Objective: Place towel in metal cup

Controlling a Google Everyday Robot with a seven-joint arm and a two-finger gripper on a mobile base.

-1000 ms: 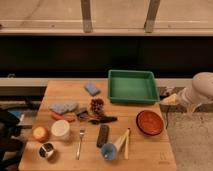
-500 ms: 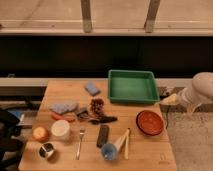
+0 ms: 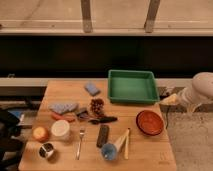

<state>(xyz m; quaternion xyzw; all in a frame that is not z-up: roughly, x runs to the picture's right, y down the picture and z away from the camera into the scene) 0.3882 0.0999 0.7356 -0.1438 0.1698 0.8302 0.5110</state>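
The towel [image 3: 63, 107], a pale blue-grey crumpled cloth, lies on the left part of the wooden table [image 3: 150, 150]. The metal cup [image 3: 46, 150], small and shiny with a dark inside, stands at the table's front left corner. My gripper [image 3: 171, 99] hangs off the table's right edge, at the end of the white arm [image 3: 200, 91], just right of the green tray. It is open, holds nothing, and is far from both the towel and the cup.
A green tray [image 3: 132, 86] sits at the back right, a red bowl [image 3: 150, 122] in front of it. A blue sponge [image 3: 92, 89], pine cone [image 3: 97, 105], white tub [image 3: 60, 129], orange [image 3: 40, 133], fork [image 3: 80, 142], dark bar [image 3: 102, 135] and tipped blue cup [image 3: 111, 149] are scattered about.
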